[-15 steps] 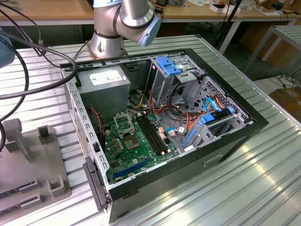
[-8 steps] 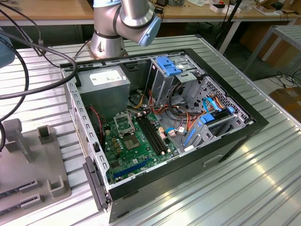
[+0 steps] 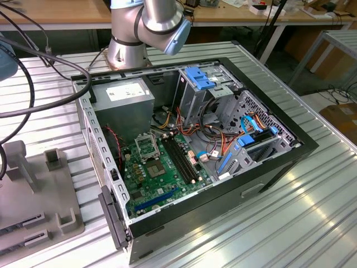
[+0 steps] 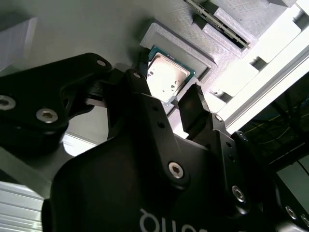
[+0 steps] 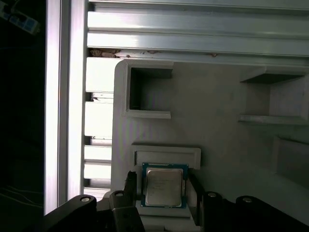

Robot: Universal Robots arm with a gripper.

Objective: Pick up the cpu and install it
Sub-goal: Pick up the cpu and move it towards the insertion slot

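On the exterior view's left, the grey fixture block sits on the ribbed counter, and that's where the work is. In both wrist views the cpu lies flat, metal lid up, in a shallow walled pocket of that block. I'd say the snug seat is there so the chip always sits in the same spot, square to the approach. The gripper hangs right over it with its fingers parted, one on each side of the chip. They are close to its edges but not clearly squeezing, and nothing is lifted.

Further toward the exterior view's right, the open computer case lies on its side so the green motherboard faces up. Its socket looks empty, well apart from the chip.
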